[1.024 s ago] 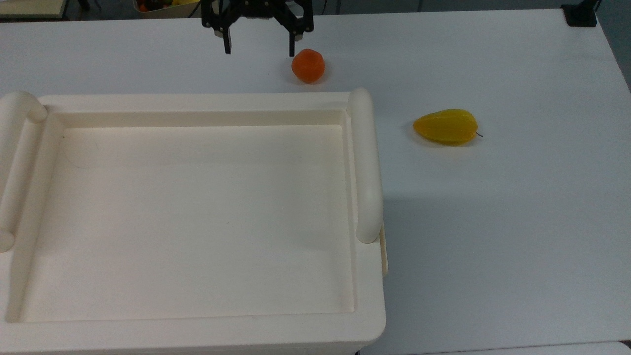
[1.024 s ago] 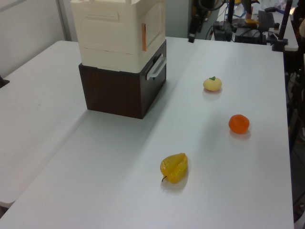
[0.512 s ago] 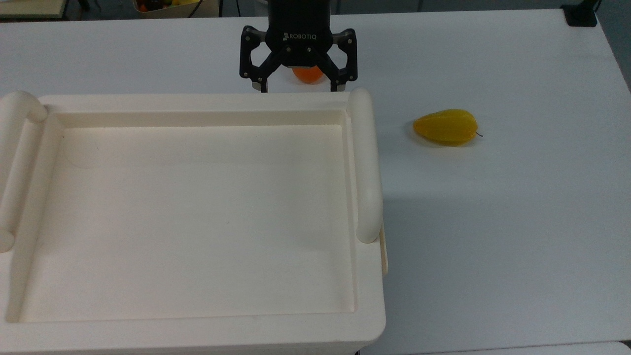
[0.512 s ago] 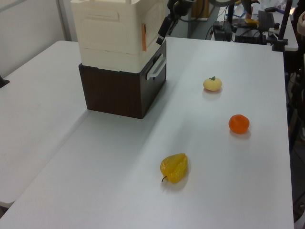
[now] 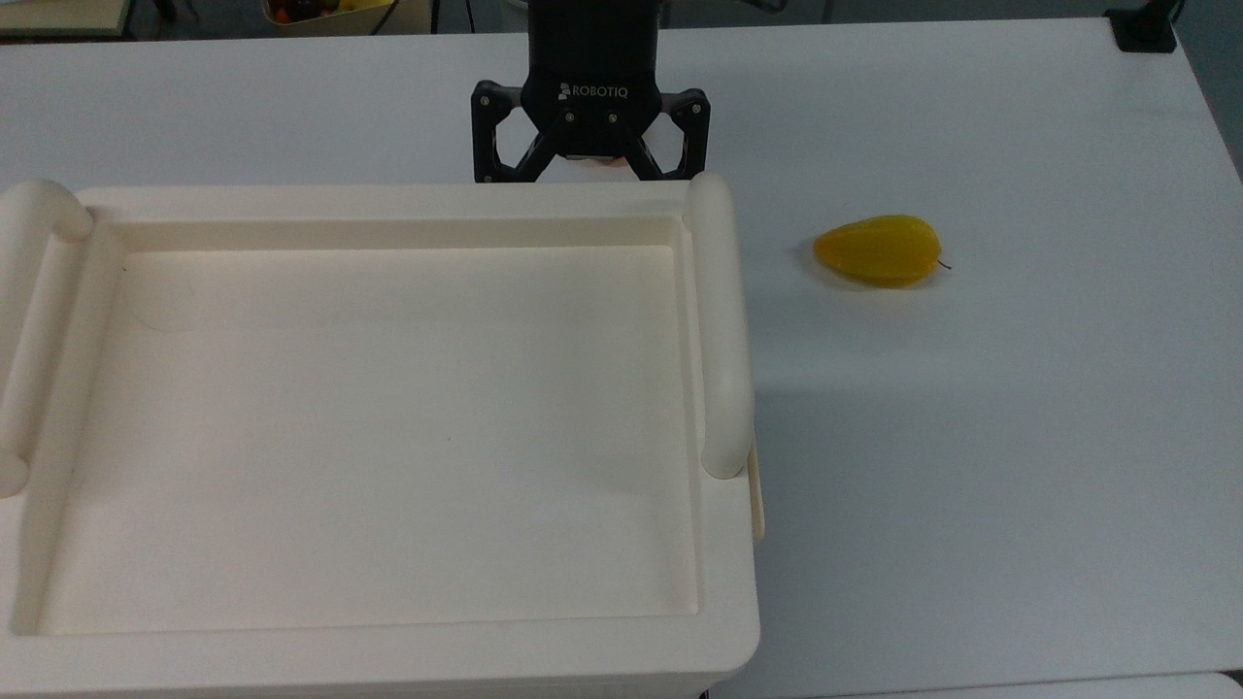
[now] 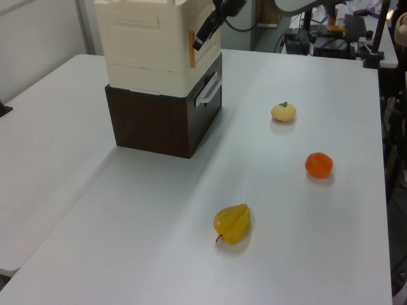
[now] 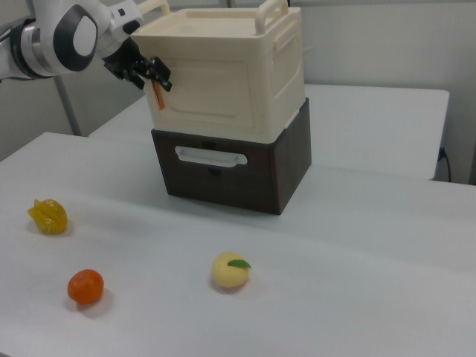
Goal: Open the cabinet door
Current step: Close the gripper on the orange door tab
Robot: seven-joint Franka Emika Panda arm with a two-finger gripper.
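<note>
Well, I read the right view from the front to the back. Closest to me on the white table [image 7: 357,245] lies an orange fruit [image 7: 85,286], and a little to the right view's right of it a pale yellow fruit [image 7: 230,271] with a green leaf on top. Further back, towards the right view's left, sits a yellow ridged fruit [image 7: 47,216], well apart from the other two. Behind the fruits stands a dark brown drawer unit [image 7: 282,175] with a light handle [image 7: 210,157], and the cabinet [image 7: 286,67] rests directly on top of it. The cabinet door [image 7: 201,89] is the cream panel that faces this camera; it lies flush with the box, not swung out. At the door's edge on the right view's left there is a small orange tab [image 7: 158,95]. The pincer [image 7: 152,74] is right at this tab, near the cabinet's upper corner. In the top view the pincer [image 5: 589,173] stands against the cabinet's far rim with its black linkages spread wide, so I read it as wide and holding nothing, though the rim covers its fingertips. The grey and white arm [image 7: 63,33] reaches in from the right view's left.
</note>
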